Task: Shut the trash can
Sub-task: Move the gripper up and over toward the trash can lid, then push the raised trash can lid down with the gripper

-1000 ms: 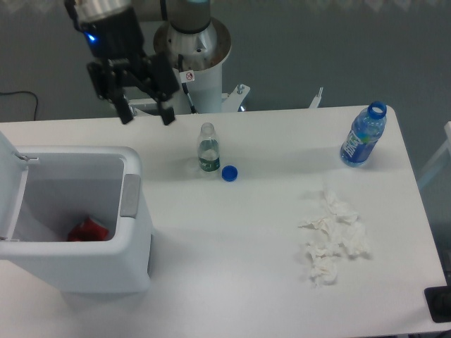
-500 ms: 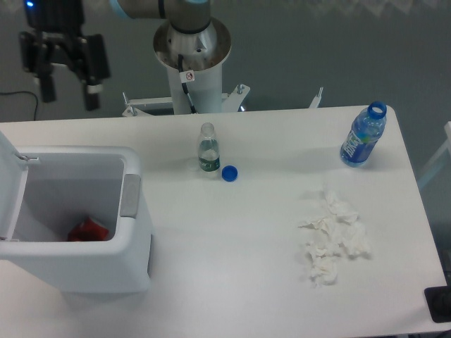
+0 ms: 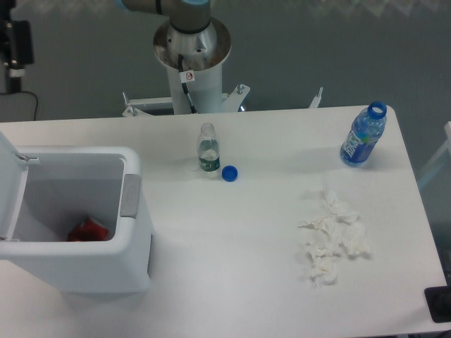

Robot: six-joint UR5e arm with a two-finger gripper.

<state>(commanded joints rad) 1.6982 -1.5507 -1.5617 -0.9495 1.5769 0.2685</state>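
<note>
The large white boxy plastic trash can (image 3: 106,264) with rounded corners stands at the left front of the white worktop (image 3: 246,232). Its flat hinged lid (image 3: 8,184) is swung up at the far left edge of the view, leaving the bin open, and a grey push tab (image 3: 130,195) sits on its right rim. A crumpled red item (image 3: 88,229) lies at the bottom inside.

Only a dark sliver of the hand (image 3: 15,46) shows at the upper left corner, beyond the worktop's back edge and well apart from the trash can; whether it is open or closed cannot be told, and nothing is seen in it.

Near the middle of the worktop stands a small clear uncapped bottle (image 3: 208,149) with a green label, its writing too small to read, and a blue cap (image 3: 229,172) just beside it. A blue-labelled capped plastic bottle (image 3: 363,135) stands near the right back corner. Crumpled white tissues (image 3: 331,239) lie to the right front. The robot's grey base column (image 3: 192,53) carries a small red-and-white sticker (image 3: 188,76), unreadable.
</note>
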